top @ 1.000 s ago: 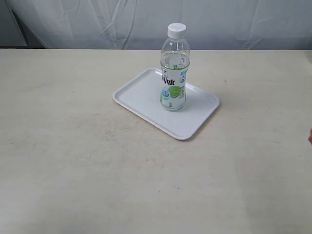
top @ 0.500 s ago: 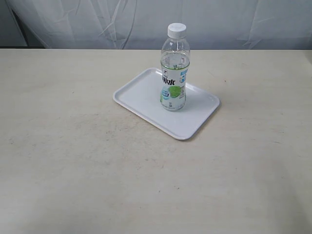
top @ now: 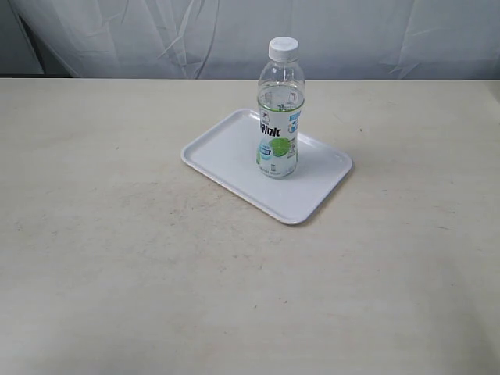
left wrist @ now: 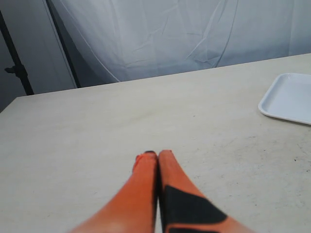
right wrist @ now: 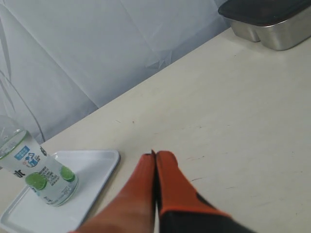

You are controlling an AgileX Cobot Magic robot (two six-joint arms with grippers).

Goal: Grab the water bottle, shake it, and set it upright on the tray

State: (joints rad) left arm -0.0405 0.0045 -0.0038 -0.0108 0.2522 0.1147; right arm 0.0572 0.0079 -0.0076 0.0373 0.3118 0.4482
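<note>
Left gripper point(left wrist: 151, 155): orange fingers with black patches, closed flat against each other, held well above the table point(top: 156, 266) and aimed along its surface toward the far edge. Right gripper point(right wrist: 154, 155): same orange and black make, likewise closed tip to tip, poised above the tabletop and angled toward the backdrop. Both well apart from the task items and touching neither. Water bottle point(top: 278, 117): clear plastic, white screw cap, white, green and blue label with dark lettering, partly filled with clear liquid, standing upright on the tray point(top: 223, 144) near its middle; seen in the right wrist view as bottle point(right wrist: 41, 177) to one side of the closed fingers. Tray: flat, white, rectangular, rounded corners, low raised rim, lying askew to the table edges in the exterior view; one corner point(left wrist: 291, 99) visible in the left wrist view, a larger part point(right wrist: 95, 167) in the right wrist view. Table: pale beige, matt, faintly scuffed and speckled. Backdrop point(top: 367, 35): creased white cloth hung behind the far edge of the table. Metal container point(right wrist: 272, 29): steel box with a dark lid, at the table's far side in the right wrist view. Dark stand pole point(left wrist: 13, 56): beside the cloth in the left wrist view.
</note>
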